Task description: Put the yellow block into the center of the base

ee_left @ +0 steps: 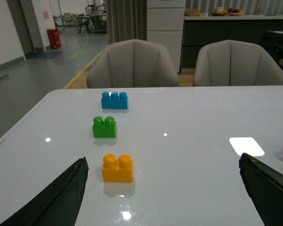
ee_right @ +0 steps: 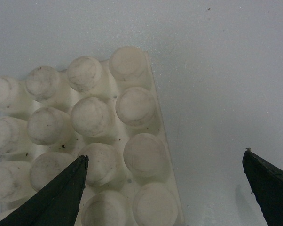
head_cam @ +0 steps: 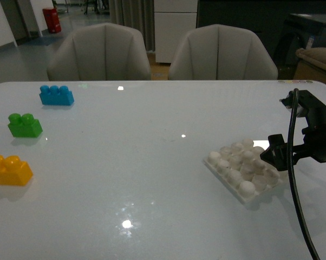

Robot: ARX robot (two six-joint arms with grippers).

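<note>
The yellow block (head_cam: 10,170) rests on the table at the near left, its two studs up; the left wrist view shows the yellow block (ee_left: 117,168) lying between and a little beyond the fingertips of my open left gripper (ee_left: 164,165). The left arm is outside the front view. The white studded base (head_cam: 242,168) lies flat at the right. My right gripper (head_cam: 275,151) hovers open over the base's right edge. From the right wrist, the base (ee_right: 92,141) fills the left side, and one fingertip (ee_right: 80,165) of the right gripper (ee_right: 165,162) overlaps its studs.
A green two-stud brick (head_cam: 25,125) and a blue three-stud brick (head_cam: 56,95) stand in a row behind the yellow block. A bright patch of light (ee_left: 246,146) lies on the glossy table (head_cam: 152,162). Two grey chairs (head_cam: 99,52) stand behind the far edge.
</note>
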